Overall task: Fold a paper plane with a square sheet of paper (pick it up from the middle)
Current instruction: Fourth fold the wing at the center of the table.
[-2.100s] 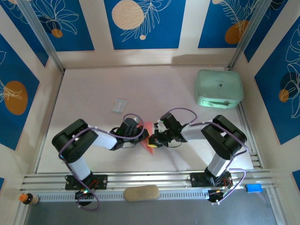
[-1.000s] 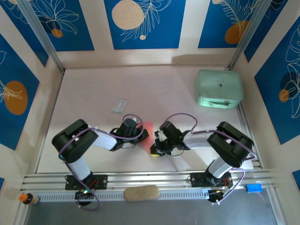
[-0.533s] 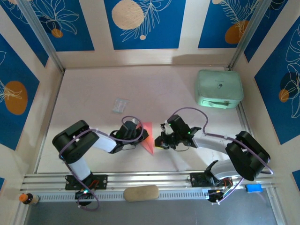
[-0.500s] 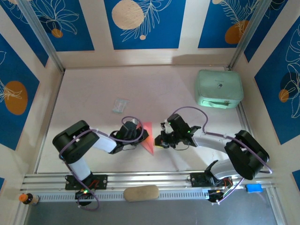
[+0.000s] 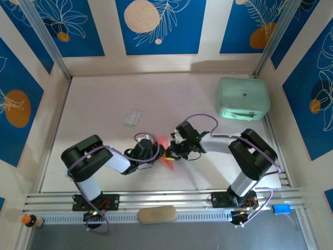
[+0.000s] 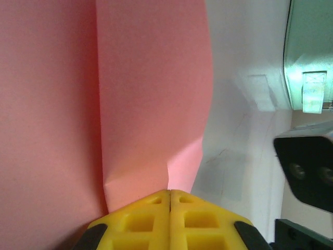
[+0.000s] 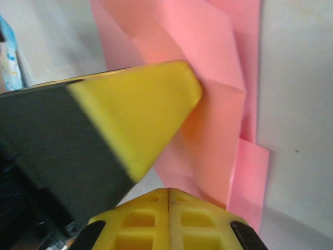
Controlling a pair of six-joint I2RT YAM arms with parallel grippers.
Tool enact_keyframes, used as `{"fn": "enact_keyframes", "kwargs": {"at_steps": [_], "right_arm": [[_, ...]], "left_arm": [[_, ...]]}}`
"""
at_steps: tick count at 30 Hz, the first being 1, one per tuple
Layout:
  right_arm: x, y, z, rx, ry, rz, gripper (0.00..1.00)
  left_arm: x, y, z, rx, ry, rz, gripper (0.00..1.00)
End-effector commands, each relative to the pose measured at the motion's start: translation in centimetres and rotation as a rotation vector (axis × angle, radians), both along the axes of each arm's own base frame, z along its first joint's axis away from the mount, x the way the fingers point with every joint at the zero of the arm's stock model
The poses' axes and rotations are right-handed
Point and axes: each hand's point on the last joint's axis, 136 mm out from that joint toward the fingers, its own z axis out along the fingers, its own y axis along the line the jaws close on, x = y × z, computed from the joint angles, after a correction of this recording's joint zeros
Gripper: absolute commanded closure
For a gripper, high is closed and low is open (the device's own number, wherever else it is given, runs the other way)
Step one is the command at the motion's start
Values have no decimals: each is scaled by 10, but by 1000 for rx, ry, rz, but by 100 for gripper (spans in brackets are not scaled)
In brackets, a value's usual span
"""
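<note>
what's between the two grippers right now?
The square sheet of paper, partly folded. In the top view it lies between the left gripper and the right gripper; the right wrist view shows both tips at it.

Salmon-pink paper (image 7: 218, 114), partly folded, layered creased flaps, lying on the table's (image 5: 104, 99) near middle

Left gripper (image 6: 170, 194) closed, tips against creased pink paper (image 6: 151, 94), mint-green case (image 6: 310, 52) upper right

Left wrist cam: pink paper (image 6: 151, 104) cut off top & left, mint case (image 6: 312, 41) cut off rt.
</note>
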Motion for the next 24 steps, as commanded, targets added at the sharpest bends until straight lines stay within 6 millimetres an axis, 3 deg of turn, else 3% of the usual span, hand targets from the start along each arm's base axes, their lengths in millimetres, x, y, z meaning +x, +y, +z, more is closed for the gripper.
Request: {"fn": "enact_keyframes", "kwargs": {"at_steps": [1, 7, 12, 16, 19, 24], "right_arm": [[-23, -14, -32, -82, 61, 17, 100], [-38, -41, -55, -139, 106, 15, 100], [-35, -45, -50, -86, 110, 44, 100], [-29, -42, -45, -49, 107, 57, 100], [-25, -39, -45, -45, 109, 61, 100], [-23, -38, -46, -41, 110, 59, 100]], "left_arm": [[-30, 28, -50, 172, 130, -15, 100], [-26, 25, -37, 190, 89, -43, 99], [-21, 12, -1, 230, -17, -155, 88], [-25, -3, 16, 239, -41, -275, 92], [-31, -13, 14, 236, -16, -344, 95], [-34, -9, -9, 270, 71, -357, 98]]}}
